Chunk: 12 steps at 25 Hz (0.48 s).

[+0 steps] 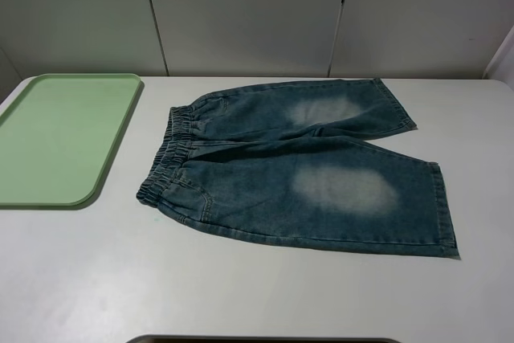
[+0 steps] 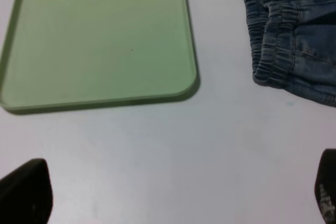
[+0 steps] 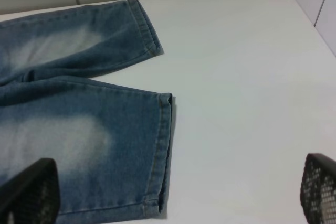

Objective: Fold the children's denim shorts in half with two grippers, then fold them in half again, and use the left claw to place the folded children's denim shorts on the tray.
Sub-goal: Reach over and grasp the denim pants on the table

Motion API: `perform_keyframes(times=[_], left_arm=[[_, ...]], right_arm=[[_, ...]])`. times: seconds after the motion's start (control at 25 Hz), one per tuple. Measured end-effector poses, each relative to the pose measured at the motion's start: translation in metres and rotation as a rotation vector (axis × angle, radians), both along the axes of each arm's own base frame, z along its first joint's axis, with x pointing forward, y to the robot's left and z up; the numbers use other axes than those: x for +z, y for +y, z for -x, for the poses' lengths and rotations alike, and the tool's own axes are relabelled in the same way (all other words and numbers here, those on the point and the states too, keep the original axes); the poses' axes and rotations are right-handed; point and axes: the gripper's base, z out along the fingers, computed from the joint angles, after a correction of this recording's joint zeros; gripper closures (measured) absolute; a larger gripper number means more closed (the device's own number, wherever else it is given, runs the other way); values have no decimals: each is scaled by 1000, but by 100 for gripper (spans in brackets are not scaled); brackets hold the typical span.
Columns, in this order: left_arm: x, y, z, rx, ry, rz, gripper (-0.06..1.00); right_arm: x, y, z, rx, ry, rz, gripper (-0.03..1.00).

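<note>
The children's denim shorts (image 1: 297, 166) lie flat and unfolded on the white table, waistband toward the left, legs toward the right. The green tray (image 1: 60, 138) sits at the left, empty. No gripper shows in the exterior high view. In the left wrist view my left gripper (image 2: 173, 195) is open over bare table, with the tray (image 2: 100, 40) and the waistband (image 2: 273, 45) ahead of it. In the right wrist view my right gripper (image 3: 178, 192) is open, one fingertip (image 3: 31, 192) over the near leg. Both are empty.
The white table (image 1: 257, 287) extends in front of the shorts. A grey panelled wall (image 1: 249, 14) stands behind the table. The table's right edge shows in the right wrist view (image 3: 302, 9). A dark edge (image 1: 265, 340) shows at the bottom of the exterior high view.
</note>
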Motion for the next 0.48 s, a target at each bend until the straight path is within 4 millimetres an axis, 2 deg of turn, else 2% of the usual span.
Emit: perform_keyframes(times=[0.48], left_arm=[[0,0,0,0,0,0,-5]], right_arm=[[0,0,0,0,0,0,27]])
